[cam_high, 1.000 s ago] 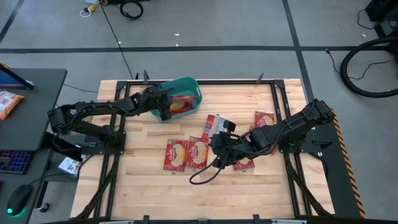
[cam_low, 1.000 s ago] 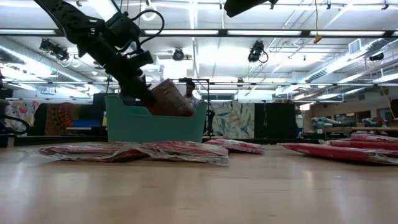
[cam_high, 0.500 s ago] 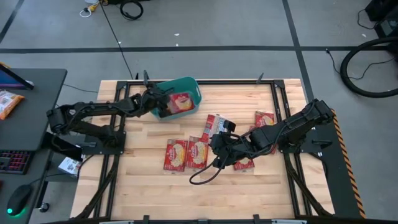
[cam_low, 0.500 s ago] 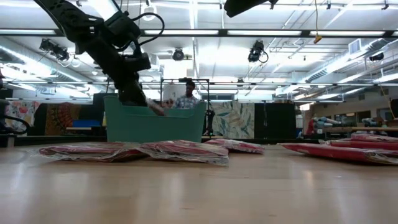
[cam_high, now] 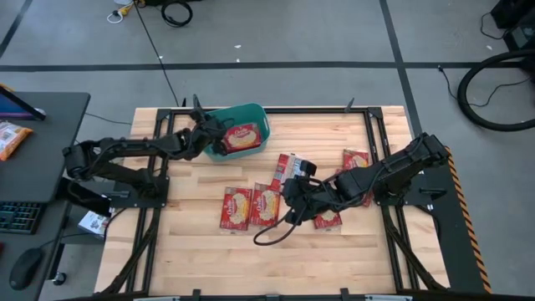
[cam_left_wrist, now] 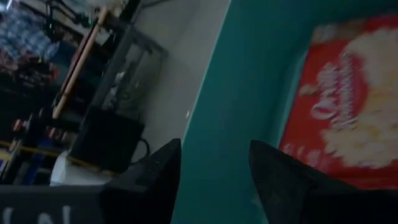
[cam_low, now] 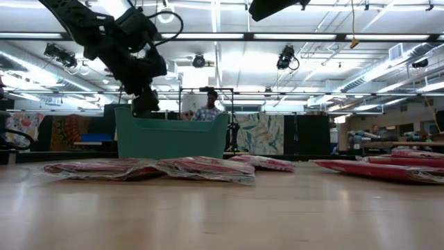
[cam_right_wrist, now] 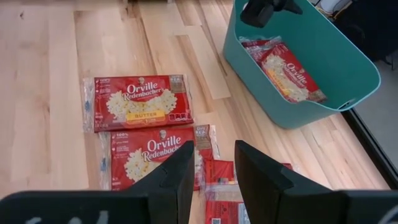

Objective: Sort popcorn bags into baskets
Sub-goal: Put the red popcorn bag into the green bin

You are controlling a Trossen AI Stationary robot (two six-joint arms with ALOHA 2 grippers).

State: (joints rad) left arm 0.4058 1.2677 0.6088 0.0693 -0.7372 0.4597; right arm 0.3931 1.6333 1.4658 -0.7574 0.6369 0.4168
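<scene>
The teal basket (cam_high: 266,125) stands at the table's far left-centre; it also shows in the low view (cam_low: 172,137). Red popcorn packets lie flat on its floor (cam_high: 242,136), also in the right wrist view (cam_right_wrist: 289,74). My left gripper (cam_high: 209,138) is open and empty over the basket's left rim, its fingers either side of the teal wall (cam_left_wrist: 249,93). My right gripper (cam_high: 288,191) is open, high over the packets at mid-table. Loose packets lie flat on the wood (cam_high: 236,206), (cam_high: 267,205), (cam_high: 288,167), (cam_high: 354,160), (cam_high: 328,219).
A black cable loop (cam_high: 272,234) hangs from my right gripper above the wood. A side desk at the left holds an orange snack bag (cam_high: 10,138) and a keyboard. Metal frame rails run along the table's edges. A person (cam_low: 207,107) stands far behind the basket.
My left gripper held a packet tilted over the basket, let it go and drew back toward the table's left edge, rising a little. The packet has fallen and now lies flat on the basket's floor. My right arm has kept still.
</scene>
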